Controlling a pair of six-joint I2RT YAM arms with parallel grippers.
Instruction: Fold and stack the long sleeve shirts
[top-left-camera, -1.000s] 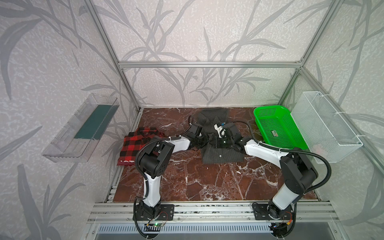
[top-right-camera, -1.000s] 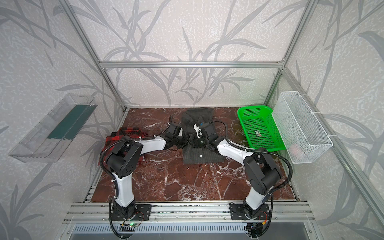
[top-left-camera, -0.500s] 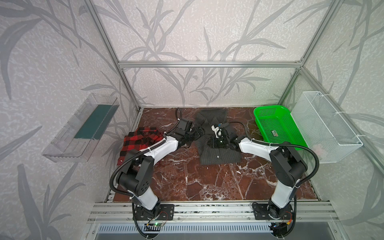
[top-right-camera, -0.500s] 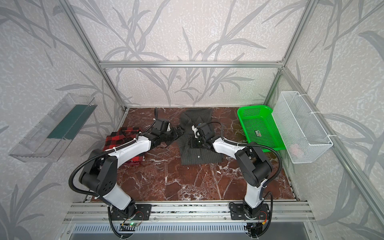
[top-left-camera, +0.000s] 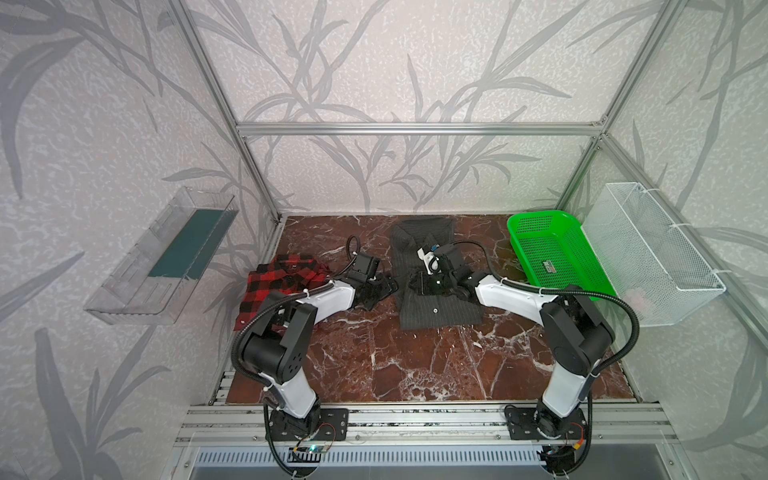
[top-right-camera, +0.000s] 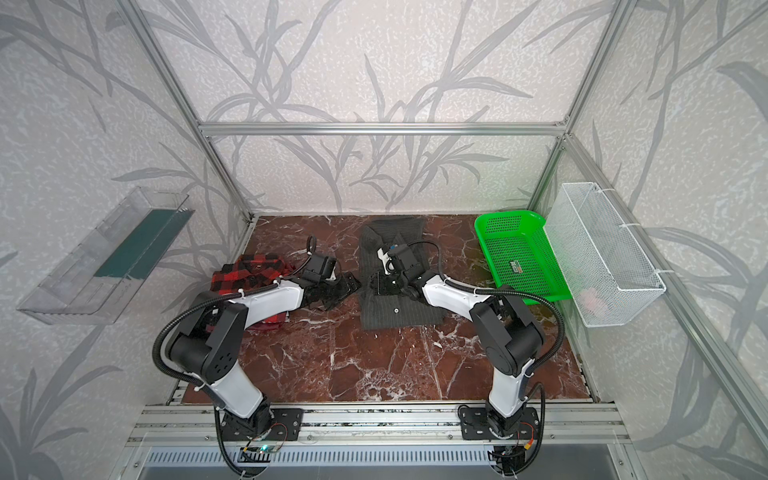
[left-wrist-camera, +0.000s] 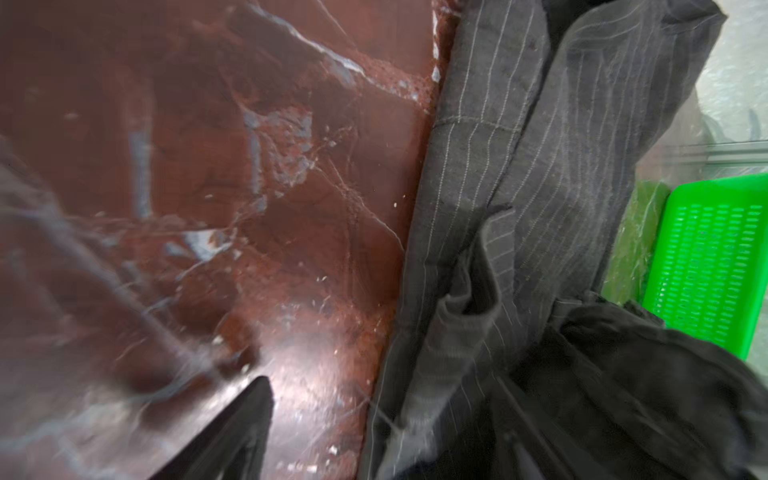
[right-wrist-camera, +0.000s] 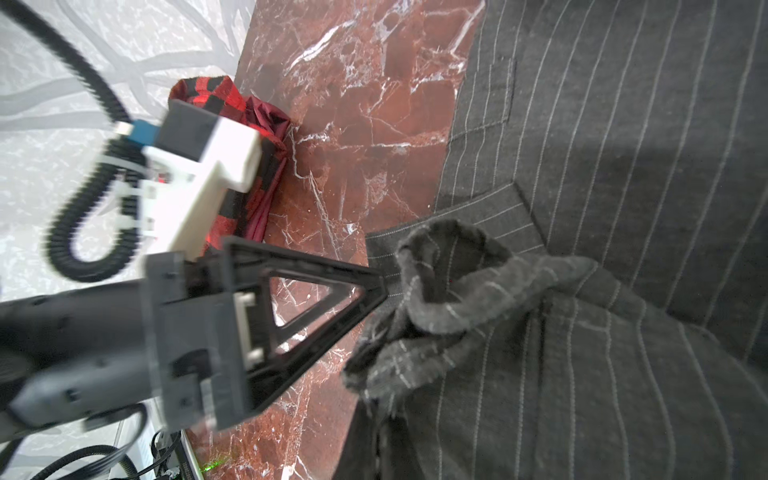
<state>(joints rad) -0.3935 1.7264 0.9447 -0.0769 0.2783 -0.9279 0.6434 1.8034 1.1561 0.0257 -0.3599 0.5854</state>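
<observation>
In both top views the charcoal pinstriped shirt (top-left-camera: 436, 309) (top-right-camera: 399, 309) lies partly folded at the middle back of the marble table. The red-and-black plaid shirt (top-left-camera: 282, 278) (top-right-camera: 249, 274) lies crumpled at the left. My right gripper (top-left-camera: 417, 282) (top-right-camera: 380, 284) rests on the charcoal shirt's left part, shut on a bunched sleeve cuff (right-wrist-camera: 449, 282). My left gripper (top-left-camera: 380, 289) (top-right-camera: 345, 289) (left-wrist-camera: 374, 436) is open at the shirt's left edge. One of its fingers (right-wrist-camera: 307, 299) touches the cuff with its tip. The charcoal cloth (left-wrist-camera: 561, 166) fills the right of the left wrist view.
A green plastic basket (top-left-camera: 536, 216) (top-right-camera: 511, 216) stands at the back right with a small dark item in it. A white mesh basket (top-left-camera: 648, 249) hangs on the right wall. A clear tray (top-left-camera: 166, 257) hangs on the left wall. Bare marble (top-left-camera: 415, 365) lies in front.
My left gripper has let go of the charcoal shirt, opened and drawn back left to its edge. The right gripper has stayed shut on the cloth, shifting slightly left.
</observation>
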